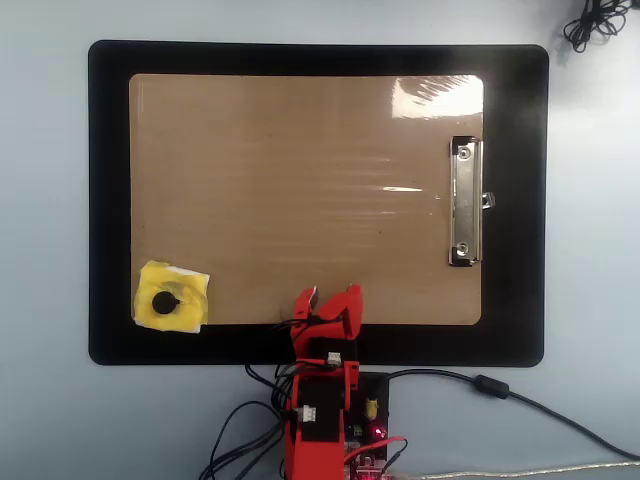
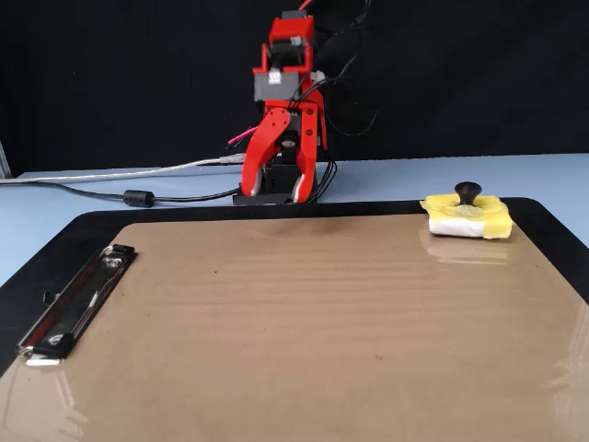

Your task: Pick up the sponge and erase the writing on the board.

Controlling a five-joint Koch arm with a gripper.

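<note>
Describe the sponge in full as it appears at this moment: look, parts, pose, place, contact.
The sponge is a small yellow, roughly square pad with a white lower layer visible at its edge in the fixed view and a black round knob standing upright in its middle. It lies flat on the board, in the lower left corner in the overhead view, slightly rotated. Nothing grips it; the gripper is apart from it, open, near the board's bottom edge.

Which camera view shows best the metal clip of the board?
The overhead view: the metal clip shows whole, flat and sharp, near the board's right edge. The fixed view shows the clip obliquely at lower left, foreshortened, though still fully visible.
</note>
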